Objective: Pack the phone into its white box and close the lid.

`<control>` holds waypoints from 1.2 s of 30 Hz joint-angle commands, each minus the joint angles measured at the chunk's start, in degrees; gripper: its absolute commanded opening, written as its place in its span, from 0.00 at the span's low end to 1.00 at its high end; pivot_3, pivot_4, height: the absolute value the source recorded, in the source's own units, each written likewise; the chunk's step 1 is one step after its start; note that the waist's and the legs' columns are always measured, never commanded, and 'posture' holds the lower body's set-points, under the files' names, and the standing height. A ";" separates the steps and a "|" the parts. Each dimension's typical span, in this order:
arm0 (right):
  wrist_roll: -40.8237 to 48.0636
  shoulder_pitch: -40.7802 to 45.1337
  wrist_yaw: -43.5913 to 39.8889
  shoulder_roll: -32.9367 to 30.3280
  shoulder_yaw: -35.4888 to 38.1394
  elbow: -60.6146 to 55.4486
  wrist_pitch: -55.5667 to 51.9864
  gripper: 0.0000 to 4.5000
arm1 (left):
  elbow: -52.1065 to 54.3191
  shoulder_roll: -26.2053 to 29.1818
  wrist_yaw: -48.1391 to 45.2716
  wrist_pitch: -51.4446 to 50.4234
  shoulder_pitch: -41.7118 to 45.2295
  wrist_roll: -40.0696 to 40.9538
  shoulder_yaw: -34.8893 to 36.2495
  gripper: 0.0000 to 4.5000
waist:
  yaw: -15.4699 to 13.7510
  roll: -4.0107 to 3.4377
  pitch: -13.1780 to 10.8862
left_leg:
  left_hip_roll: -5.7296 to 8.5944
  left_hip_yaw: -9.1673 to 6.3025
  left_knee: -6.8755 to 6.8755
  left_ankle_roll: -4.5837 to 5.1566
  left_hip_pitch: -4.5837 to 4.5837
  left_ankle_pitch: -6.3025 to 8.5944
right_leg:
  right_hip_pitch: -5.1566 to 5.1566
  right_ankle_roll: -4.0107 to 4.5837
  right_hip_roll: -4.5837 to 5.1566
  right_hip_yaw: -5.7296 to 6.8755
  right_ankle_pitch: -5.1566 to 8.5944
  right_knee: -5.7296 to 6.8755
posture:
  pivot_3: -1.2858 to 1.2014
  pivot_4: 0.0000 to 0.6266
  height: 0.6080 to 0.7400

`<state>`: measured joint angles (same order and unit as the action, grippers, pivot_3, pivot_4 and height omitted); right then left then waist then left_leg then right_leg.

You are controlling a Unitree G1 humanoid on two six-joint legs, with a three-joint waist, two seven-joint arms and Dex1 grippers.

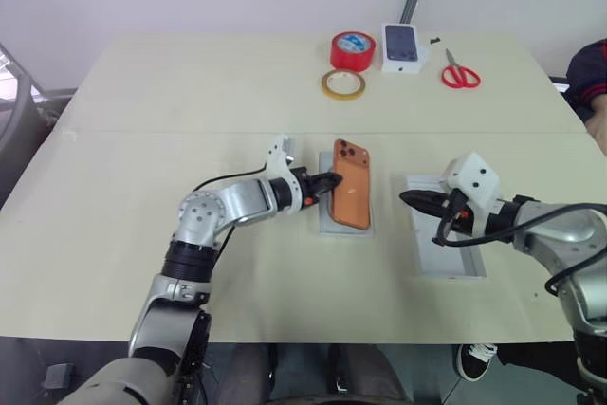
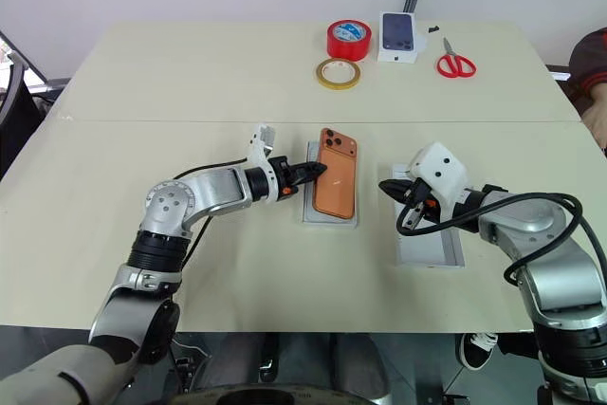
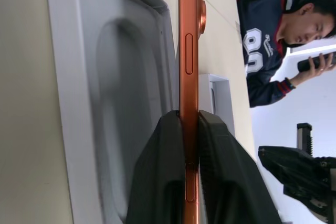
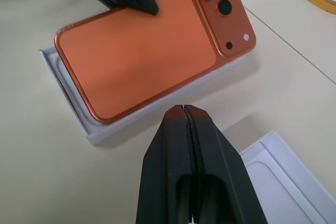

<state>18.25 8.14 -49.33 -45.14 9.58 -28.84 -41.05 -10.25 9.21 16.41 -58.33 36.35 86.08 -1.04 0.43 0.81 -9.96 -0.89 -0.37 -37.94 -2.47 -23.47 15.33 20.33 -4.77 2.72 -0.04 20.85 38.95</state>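
Note:
The orange phone (image 1: 351, 196) is back up, camera cluster at the far end, over the white box (image 1: 327, 228) at mid-table; its camera end reaches past the box's far rim. My left gripper (image 1: 332, 180) comes in from the left and is shut on the phone's long left edge; the left wrist view shows a finger (image 3: 157, 171) pressed on each face. In the right wrist view the phone (image 4: 142, 66) covers most of the box (image 4: 105, 132). My right gripper (image 1: 408, 199) is shut and empty, right of the phone, above the lid (image 1: 455, 263), which lies open side up.
At the table's far edge are a red tape roll (image 1: 352, 49), a tan tape ring (image 1: 342, 84), a white box printed with a dark phone (image 1: 403, 46) and red scissors (image 1: 460, 73). A person (image 1: 593, 82) sits at the right edge.

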 commanded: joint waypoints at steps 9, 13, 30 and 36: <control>-0.03 1.50 1.55 -1.88 -1.80 -0.21 2.46 0.00 | 6.60 1.18 0.77 -6.15 0.05 2.45 6.11 0.99 | 0.06 0.00 0.00 | 0.00 -0.01 0.00 -0.04 0.00 -0.02 | -0.01 -0.01 0.00 0.00 0.00 0.00 | 0.52 0.24 1.00; -0.95 2.57 2.06 -2.38 -2.79 0.82 3.09 0.00 | 10.19 5.52 0.92 -8.22 -0.96 5.00 8.23 0.99 | 0.16 0.00 0.00 | -0.01 -0.02 0.01 -0.06 0.01 -0.03 | 0.00 -0.01 0.00 0.00 0.00 0.01 | 0.52 0.24 1.00; -18.54 18.58 7.63 -1.61 -23.42 12.41 0.90 0.00 | 18.55 22.25 -25.85 1.58 0.34 -36.59 -11.73 0.00 | -0.09 -0.01 -0.01 | 0.04 -0.02 0.05 -0.08 0.01 -0.04 | 0.04 0.00 0.02 0.00 0.00 0.00 | 0.52 0.24 1.00; -26.18 20.89 7.31 -1.04 -30.38 16.29 6.69 0.00 | 13.34 19.69 -35.98 6.19 5.05 -50.79 -22.02 0.00 | 0.15 -0.01 -0.01 | 0.04 -0.01 0.07 -0.07 -0.04 -0.04 | 0.10 0.00 0.00 -0.01 0.00 0.01 | 0.52 0.24 1.00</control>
<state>-6.25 27.46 -42.00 -46.44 -20.73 -12.51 -35.93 3.13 29.41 -16.92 -54.03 39.93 38.21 -21.88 0.59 0.80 -9.98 -0.86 -0.38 -37.87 -2.54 -23.51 15.29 20.43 -4.77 2.72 -0.05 20.85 38.96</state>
